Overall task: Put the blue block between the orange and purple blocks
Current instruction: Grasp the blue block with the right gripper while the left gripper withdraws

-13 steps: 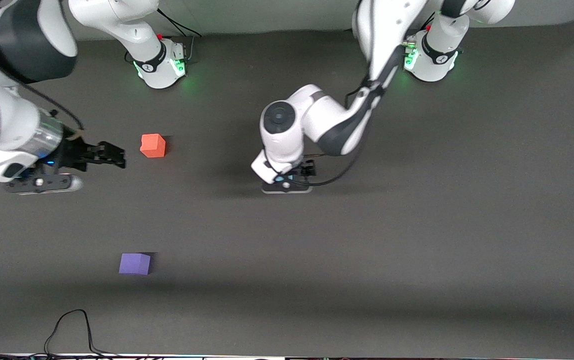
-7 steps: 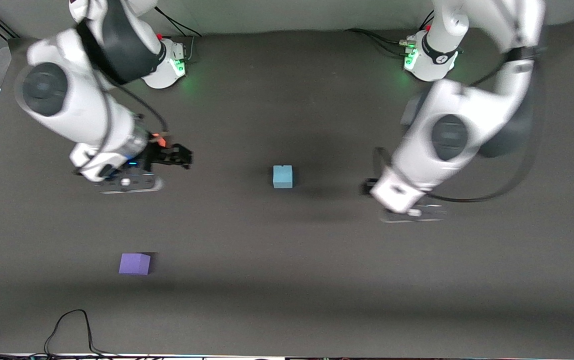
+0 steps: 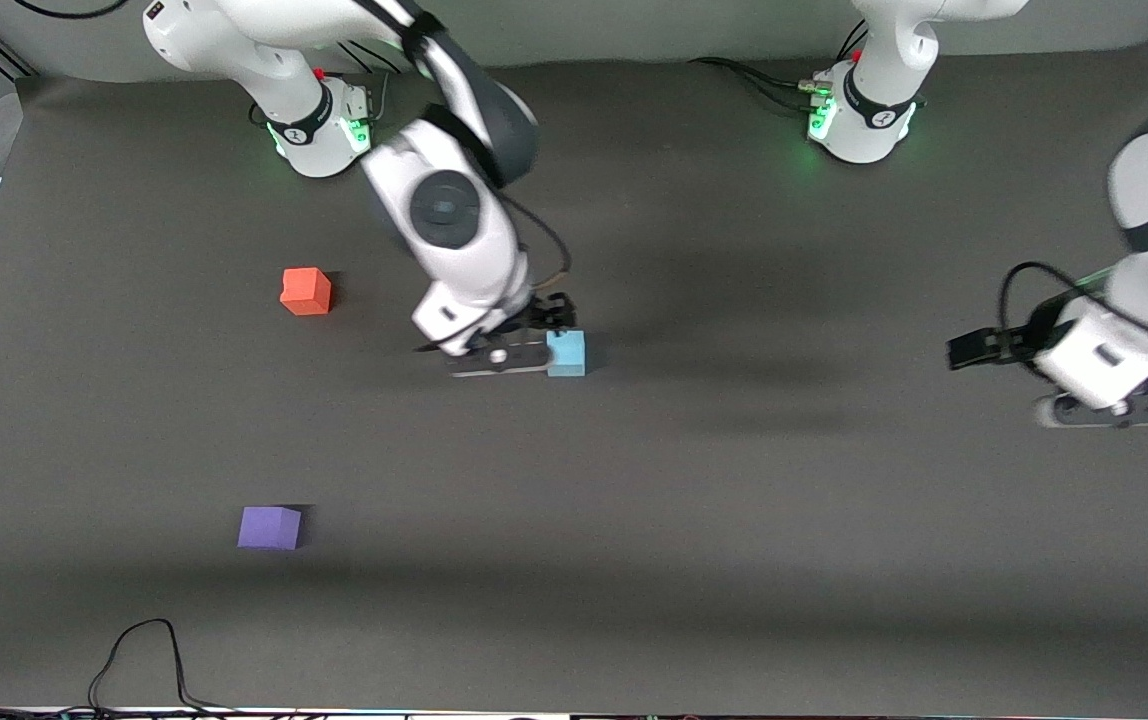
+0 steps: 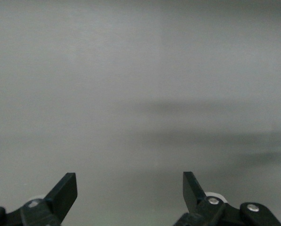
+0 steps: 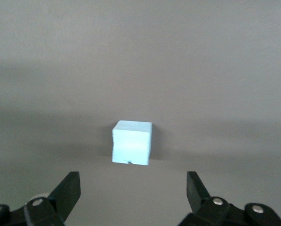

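Observation:
The blue block (image 3: 566,353) sits on the dark mat in the middle of the table. My right gripper (image 3: 546,318) hovers just beside it, open and empty. In the right wrist view the blue block (image 5: 132,142) lies just ahead of the open gripper (image 5: 132,193), not between the fingers. The orange block (image 3: 305,291) stands toward the right arm's end. The purple block (image 3: 269,527) lies nearer to the front camera than the orange one. My left gripper (image 3: 974,348) is open and empty over bare mat at the left arm's end; it (image 4: 129,190) sees only mat.
A black cable (image 3: 144,650) loops on the mat's front edge, nearer to the camera than the purple block. The arm bases (image 3: 319,125) (image 3: 864,115) stand along the mat's back edge. Bare mat lies between the orange and purple blocks.
The left arm has pulled away from over the blue block to its own end. The right arm has swung from near the orange block to the blue block. The blocks have not moved.

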`<state>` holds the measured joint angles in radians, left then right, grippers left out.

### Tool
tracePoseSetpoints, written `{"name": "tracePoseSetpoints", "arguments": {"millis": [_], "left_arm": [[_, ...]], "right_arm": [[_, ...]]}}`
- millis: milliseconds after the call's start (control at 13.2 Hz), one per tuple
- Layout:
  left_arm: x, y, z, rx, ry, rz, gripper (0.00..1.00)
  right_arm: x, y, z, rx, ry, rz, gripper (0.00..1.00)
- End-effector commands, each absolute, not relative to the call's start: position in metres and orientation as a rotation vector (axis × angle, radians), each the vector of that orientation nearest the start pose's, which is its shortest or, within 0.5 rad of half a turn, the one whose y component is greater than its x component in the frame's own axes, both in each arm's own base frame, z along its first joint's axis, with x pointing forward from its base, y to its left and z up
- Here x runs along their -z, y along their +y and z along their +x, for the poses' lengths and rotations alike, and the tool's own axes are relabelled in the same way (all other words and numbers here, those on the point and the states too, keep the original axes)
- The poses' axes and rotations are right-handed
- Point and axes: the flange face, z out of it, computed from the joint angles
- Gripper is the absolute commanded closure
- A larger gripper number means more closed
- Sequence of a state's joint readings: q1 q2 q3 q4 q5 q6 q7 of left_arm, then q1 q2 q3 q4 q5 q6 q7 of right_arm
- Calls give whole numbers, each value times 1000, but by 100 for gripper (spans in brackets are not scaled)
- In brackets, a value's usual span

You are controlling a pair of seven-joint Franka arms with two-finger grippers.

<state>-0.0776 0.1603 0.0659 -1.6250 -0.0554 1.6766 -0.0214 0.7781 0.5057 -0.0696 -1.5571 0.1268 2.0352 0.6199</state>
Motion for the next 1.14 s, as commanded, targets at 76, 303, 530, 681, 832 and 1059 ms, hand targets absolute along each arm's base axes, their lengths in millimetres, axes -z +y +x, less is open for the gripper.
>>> {"name": "tracePoseSetpoints", "arguments": {"millis": [76,303,530,681,832,1059], "left_arm": [[-542,4,576,-161,28,-3138,0],[-549,5,558,-159,29,-3140,0],[-557,-2,548,-149,51,-3138,0],[-564,-6,549,-128,48,-3138,0],[-573,-13,550,-101,60,-3141,0],[-584,-18,552,-135,82,-3140,0]], "right_arm": [[-282,479,516,-59,3,-3116,0],[-245,488,498,-94,-8,-3148,0],[-229,485,495,-114,19,-3162,0],[-214,477,490,-117,28,-3167,0],[-206,474,487,-109,36,-3161,0],[-205,474,486,-107,71,-3155,7]]}}
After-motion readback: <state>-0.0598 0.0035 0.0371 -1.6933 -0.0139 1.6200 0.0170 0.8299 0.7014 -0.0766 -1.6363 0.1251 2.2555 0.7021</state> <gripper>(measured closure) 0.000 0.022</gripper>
